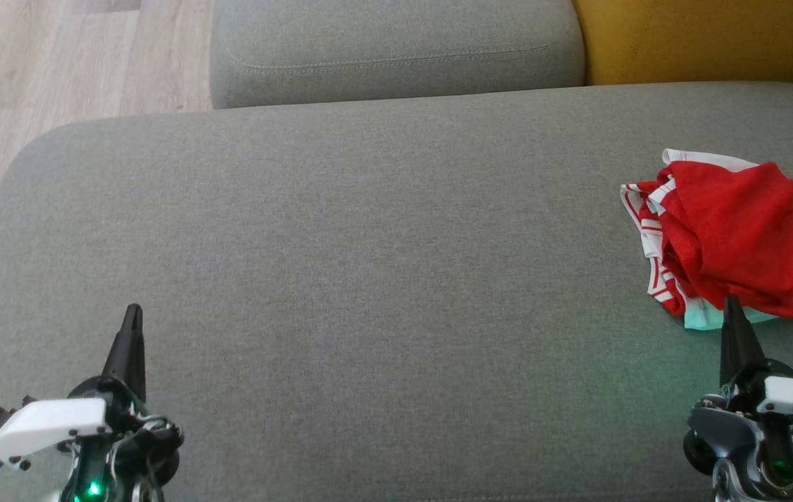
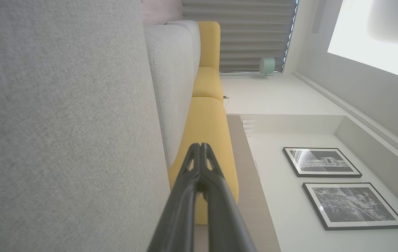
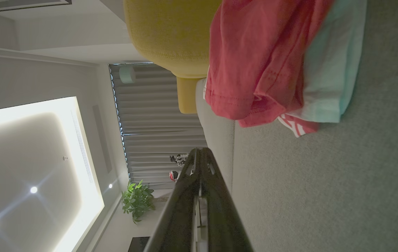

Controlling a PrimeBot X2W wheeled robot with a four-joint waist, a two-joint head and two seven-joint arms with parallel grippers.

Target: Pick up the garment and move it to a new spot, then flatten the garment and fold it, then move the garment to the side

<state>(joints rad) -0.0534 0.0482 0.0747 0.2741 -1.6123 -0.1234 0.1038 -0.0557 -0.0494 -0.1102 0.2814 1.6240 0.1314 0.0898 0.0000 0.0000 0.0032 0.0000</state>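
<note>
The garment [image 1: 738, 230] is a crumpled red piece with white striped trim, lying in a heap at the right of the grey sofa seat [image 1: 368, 244]. The right wrist view shows the same garment [image 3: 255, 63] close ahead, red folds over a pale edge. My right gripper [image 1: 731, 301] is shut and empty, its tip just short of the heap's near edge. In the right wrist view the right gripper [image 3: 199, 150] has its fingers pressed together. Far off at the lower left, my left gripper [image 1: 133, 310] is shut and empty above the seat. The left wrist view shows the left gripper [image 2: 199, 145] with tips touching.
A grey back cushion [image 1: 396, 49] and a yellow cushion [image 1: 703, 38] stand behind the seat. Wooden floor [image 1: 55, 63] lies beyond the sofa's left edge. Broad bare seat stretches between the two grippers.
</note>
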